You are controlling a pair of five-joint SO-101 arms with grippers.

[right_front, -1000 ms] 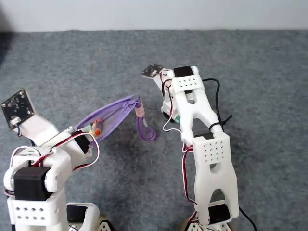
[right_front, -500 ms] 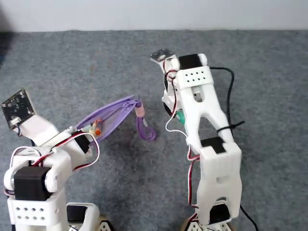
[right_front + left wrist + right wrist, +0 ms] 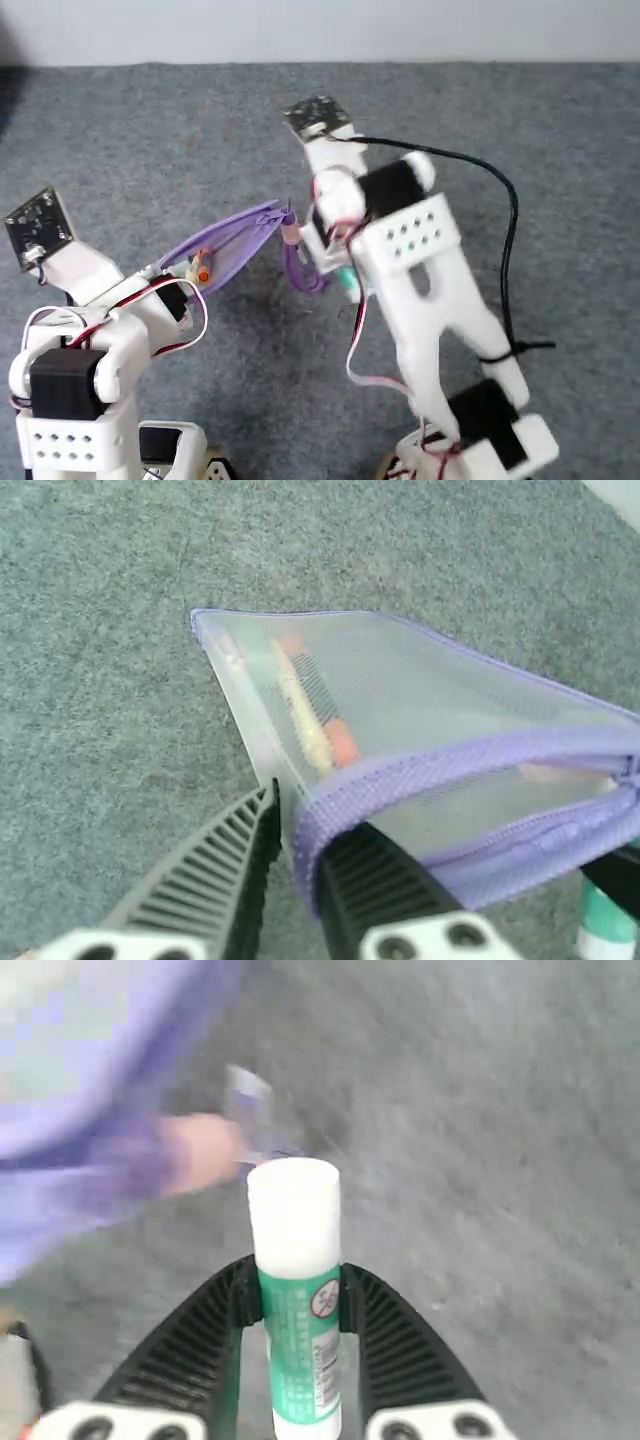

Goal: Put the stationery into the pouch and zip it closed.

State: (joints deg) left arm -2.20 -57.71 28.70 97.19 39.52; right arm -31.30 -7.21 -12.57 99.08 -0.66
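The left gripper [image 3: 290,825] pinches the pouch [image 3: 400,710] by its near rim. At the pouch's far end, beside the pink pull [image 3: 200,1152], the right gripper [image 3: 297,1278] clamps the glue stick [image 3: 293,1215] lengthwise, its cap pointing just past the pouch. It likely needs turning toward the opening.

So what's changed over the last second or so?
The right arm swung across toward the left arm's side, bringing the glue stick clamped in its jaws up to the zipper end of the purple pouch. The glue stick was picked up; nothing was let go. The left arm kept still, its jaws pinching the pouch's other end, with stationery inside as before.
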